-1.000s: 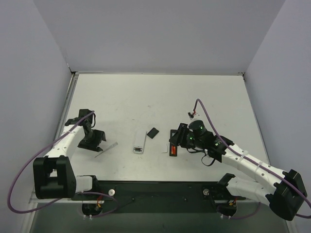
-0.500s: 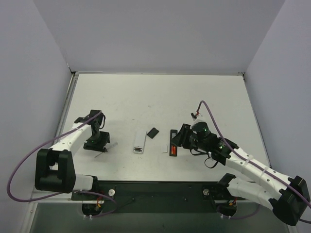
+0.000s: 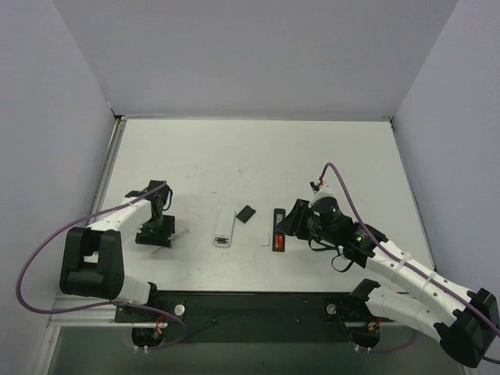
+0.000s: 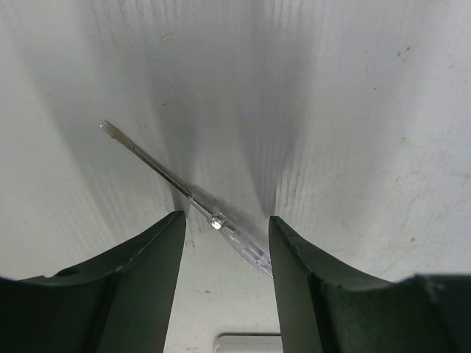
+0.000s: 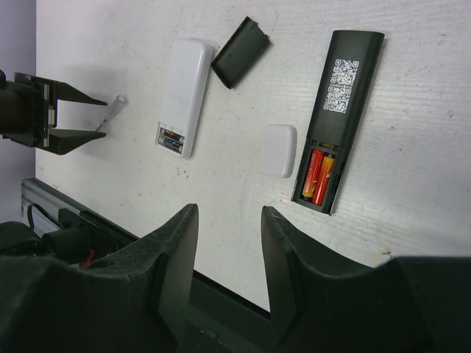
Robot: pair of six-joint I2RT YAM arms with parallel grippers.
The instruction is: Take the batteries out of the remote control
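Between the matt dark plastic fingers (image 4: pixel 140 283): a screwdriver (image 4: pixel 169 180), thin metal shaft, clear plastic handle, on the matt white counter (image 4: pixel 353 110). The remote control (image 5: pixel 346 88) is smooth black plastic, its batteries (image 5: pixel 318 176) glossy red.

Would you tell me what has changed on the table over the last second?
The left gripper swung right to straddle the thin screwdriver, jaws open, not gripping. The right gripper drew back slightly rightward, open and empty. The black remote, its red batteries, and the white remote stayed put.
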